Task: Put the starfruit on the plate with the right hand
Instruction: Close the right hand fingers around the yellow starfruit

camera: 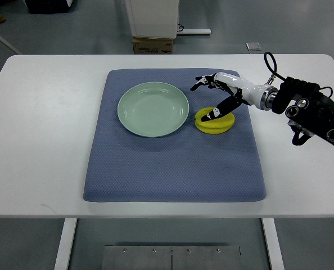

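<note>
Top view | right robot hand [216,95] — fingers spread — over starfruit [215,122]

We see a white table [37,140] spanning the frame on grey floor [88,31]. Beyond its far edge stands a white cabinet [153,17] with a cardboard box [153,45] at its foot.

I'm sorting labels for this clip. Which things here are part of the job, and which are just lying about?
Part of the job:
- starfruit, yellow, on the mat right of the plate
- plate, pale green, nothing on it
- right hand, over the starfruit, thumb against it

Just lying about:
- blue mat
- white table
- cardboard box on the floor beyond
</note>
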Motion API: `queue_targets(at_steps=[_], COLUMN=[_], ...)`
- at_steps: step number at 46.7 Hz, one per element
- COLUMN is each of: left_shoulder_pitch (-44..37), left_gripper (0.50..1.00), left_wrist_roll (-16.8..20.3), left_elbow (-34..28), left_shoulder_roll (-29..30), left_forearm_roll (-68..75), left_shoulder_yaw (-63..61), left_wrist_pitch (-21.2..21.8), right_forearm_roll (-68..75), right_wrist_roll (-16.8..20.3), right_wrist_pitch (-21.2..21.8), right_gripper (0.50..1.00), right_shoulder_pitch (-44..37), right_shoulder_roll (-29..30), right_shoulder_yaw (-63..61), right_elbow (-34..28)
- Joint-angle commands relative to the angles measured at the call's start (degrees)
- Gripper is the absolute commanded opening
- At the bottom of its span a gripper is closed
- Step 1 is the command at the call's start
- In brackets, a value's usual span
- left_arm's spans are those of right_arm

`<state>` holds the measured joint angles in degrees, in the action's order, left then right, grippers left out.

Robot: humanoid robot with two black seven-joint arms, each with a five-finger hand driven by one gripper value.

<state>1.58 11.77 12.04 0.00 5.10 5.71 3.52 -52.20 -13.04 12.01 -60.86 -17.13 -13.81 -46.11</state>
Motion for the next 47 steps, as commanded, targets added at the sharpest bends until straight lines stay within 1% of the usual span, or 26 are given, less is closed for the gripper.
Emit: queue_targets(at_steps=[1, 8, 13, 21, 29, 35, 40, 47], left_shoulder_pitch=[0.0, 0.0, 0.0, 0.0, 0.0, 0.0, 0.0, 0.0], left_gripper=[1.0, 1.0, 1.0, 1.0, 1.0, 1.0, 1.0, 1.0], left_wrist_roll=[0.0, 0.0, 0.0, 0.0, -0.08, 0.0, 0.0, 0.0], left_elbow=[0.0, 0.0, 0.0, 0.0, 0.0, 0.0, 0.0, 0.0], left_shoulder_roll=[0.0, 0.0, 0.0, 0.0, 0.0, 0.0, 0.0, 0.0], left_forearm_roll=[0.0, 0.0, 0.0, 0.0, 0.0, 0.0, 0.0, 0.0], left_shoulder_yaw=[0.0, 0.0, 0.0, 0.0, 0.0, 0.0, 0.0, 0.0], left_wrist_pitch=[0.0, 0.0, 0.0, 0.0, 0.0, 0.0, 0.0, 0.0], right_forearm_roll=[-0.79, -2.73, -3.87, -4.93, -6.07, -6.16, -6.16, -6.33], right_wrist_roll=[-0.05, -0.49, -1.28, -1.28, -1.55, -1.81, -1.72, -1.81], right_wrist_pitch=[-0.23, -2.52, -3.31, -4.45, -7.44, -8.06, -8.93, -9.9], right_gripper=[0.981, 0.968, 0.947, 0.945, 0.943, 0.941, 0.922, 0.868], right_shoulder_pitch=[0.13, 0.3, 0.48, 0.74, 0.92, 1.09, 1.36, 1.36], right_shoulder_roll=[0.08, -0.09, -0.01, 0.08, 0.52, 0.78, 1.05, 1.05], right_shoulder_yaw=[0.63, 2.65, 4.14, 4.85, 7.22, 7.49, 7.66, 9.15], right_elbow=[0.05, 0.05, 0.05, 0.14, 0.23, 0.67, 0.76, 1.55])
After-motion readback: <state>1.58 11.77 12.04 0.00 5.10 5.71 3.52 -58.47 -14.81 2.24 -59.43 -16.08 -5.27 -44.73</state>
